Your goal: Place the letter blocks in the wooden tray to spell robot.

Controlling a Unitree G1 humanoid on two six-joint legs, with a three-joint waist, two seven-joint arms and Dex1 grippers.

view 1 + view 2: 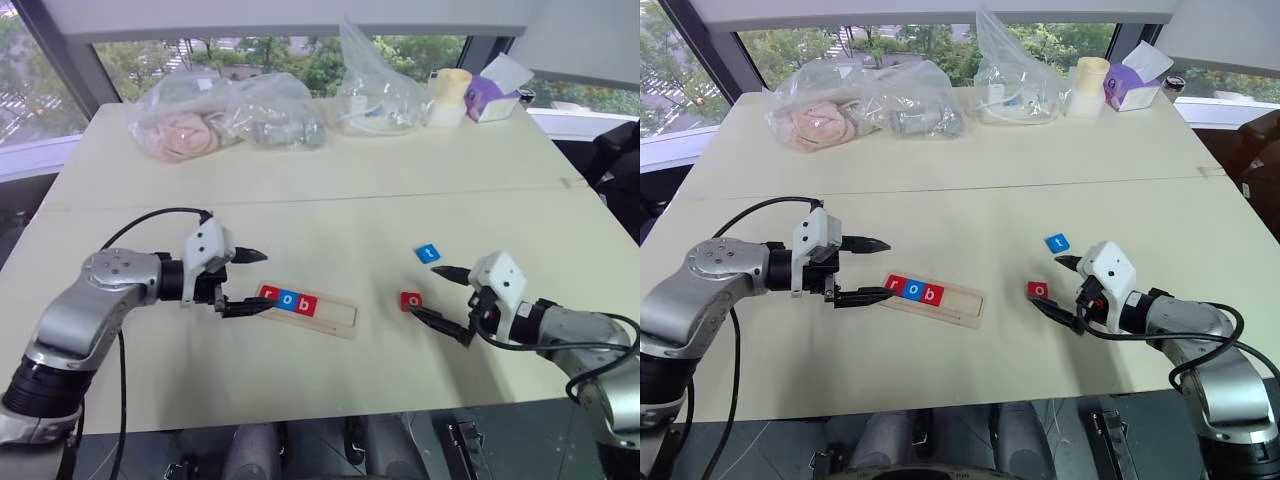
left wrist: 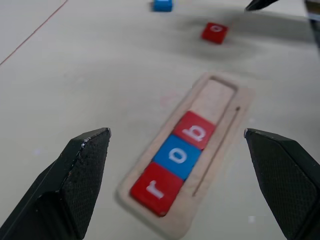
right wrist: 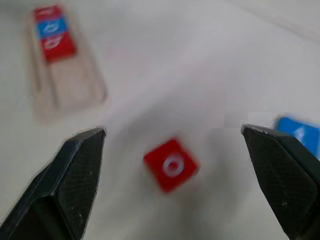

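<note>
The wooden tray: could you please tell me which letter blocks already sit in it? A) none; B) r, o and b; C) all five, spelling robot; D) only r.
B: the wooden tray holds a red r, a blue o and a red b, while the red o and blue t lie loose on the table.

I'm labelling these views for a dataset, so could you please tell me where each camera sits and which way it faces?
Left eye view: on the head, looking forward and down over the table; both arms show, left tool and right tool open.
Right eye view: beside it, same scene.
Left wrist view: along the left tool's fingers at the wooden tray holding r, o, b.
Right wrist view: along the right tool's fingers at the loose red o block.
Shared: tray, red o block and blue t block appear in all four.
</note>
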